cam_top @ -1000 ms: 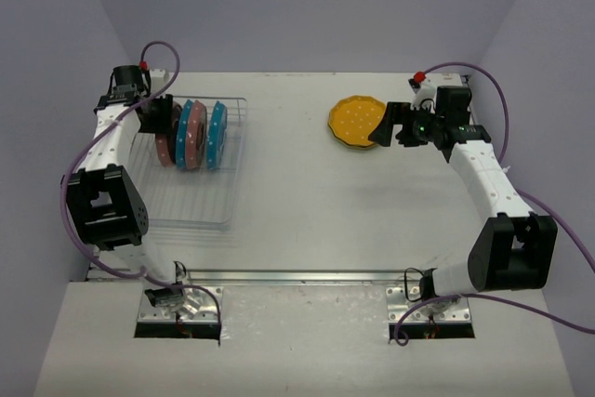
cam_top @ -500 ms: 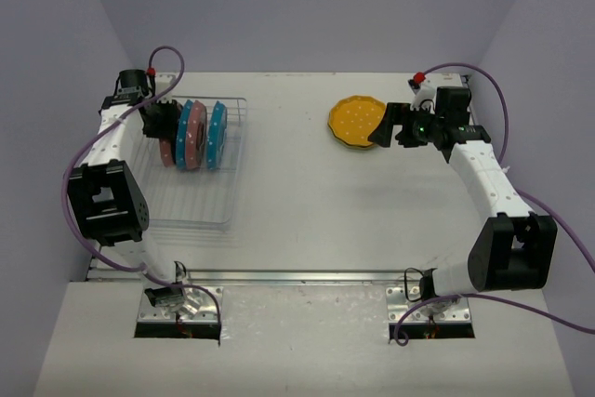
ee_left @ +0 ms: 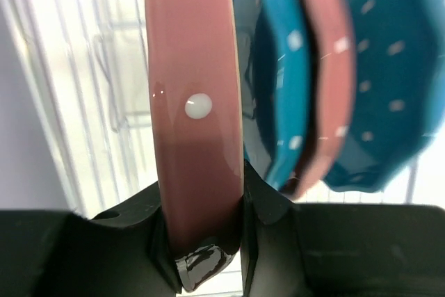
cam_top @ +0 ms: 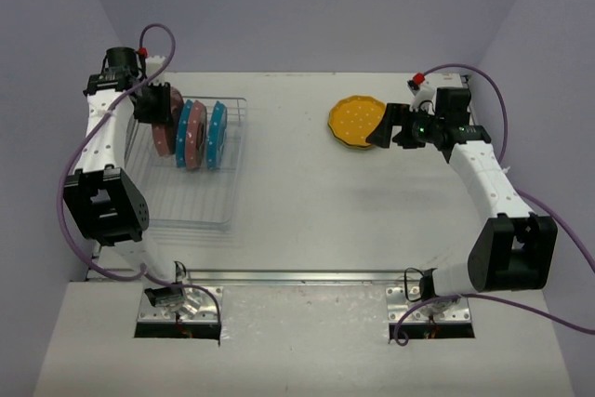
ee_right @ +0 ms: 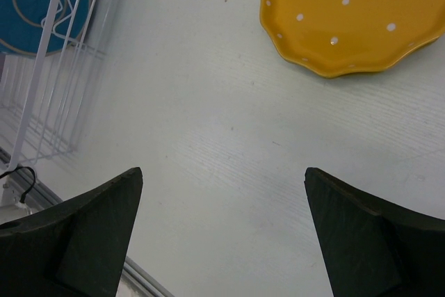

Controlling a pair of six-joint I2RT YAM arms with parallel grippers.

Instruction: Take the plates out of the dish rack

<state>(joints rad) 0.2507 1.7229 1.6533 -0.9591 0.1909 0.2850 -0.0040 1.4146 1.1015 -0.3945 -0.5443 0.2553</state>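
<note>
Overhead, the dish rack [cam_top: 186, 202] is sitting at the left of the table [cam_top: 307, 202] and is holding four plates standing on edge at its far end. From left to right these are a pink plate [cam_top: 165, 132], a blue plate [cam_top: 184, 132], a second pink plate [cam_top: 196, 138] and a second blue plate [cam_top: 218, 135]. The left gripper [cam_top: 149, 107] is clamping the rim of the leftmost pink plate. The left wrist view is showing this grip closely, with both black fingers [ee_left: 271, 220] pressing on the plate's edge, a detail the overhead view is leaving unclear. An orange plate [cam_top: 355, 120] is lying flat on the table at the far right, well apart from the rack. The right gripper [cam_top: 383, 127] is hovering just beside it, fingers spread wide with nothing between them, as the right wrist view is making plain. That view is also catching a corner of the rack with a blue plate behind its wires.
</note>
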